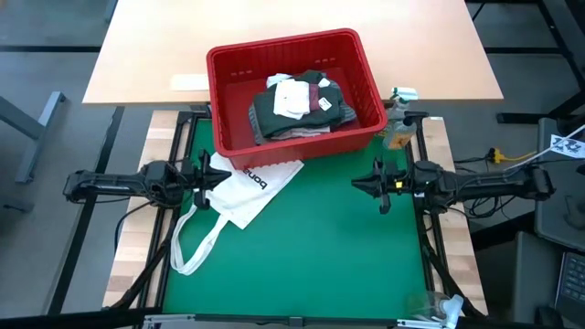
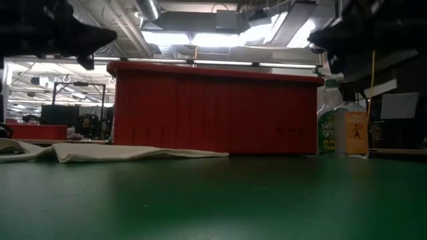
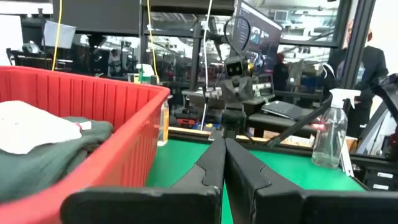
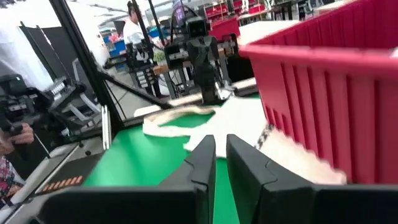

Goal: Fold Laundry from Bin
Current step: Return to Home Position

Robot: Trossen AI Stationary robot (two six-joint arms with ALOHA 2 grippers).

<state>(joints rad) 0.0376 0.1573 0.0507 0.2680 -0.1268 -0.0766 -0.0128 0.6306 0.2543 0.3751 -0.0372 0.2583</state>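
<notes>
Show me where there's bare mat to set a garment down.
Bare: the green mat from the white tote bag across to the right gripper and down to the near edge. Crowded: the red bin, the spray bottle beside it, the tote by the left gripper.

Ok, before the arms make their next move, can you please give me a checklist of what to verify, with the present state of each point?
1. Folded laundry lies inside the red bin: ok.
2. Left gripper holds nothing, fingers shut: ok.
3. Right gripper holds nothing, fingers a narrow gap apart: ok.
4. Both grippers hang above the green mat, apart from the bin: ok.
5. Mat free of loose cloth: not ok, the white tote bag lies on it by the left gripper.
6. Spray bottle upright beside the bin: ok.
</notes>
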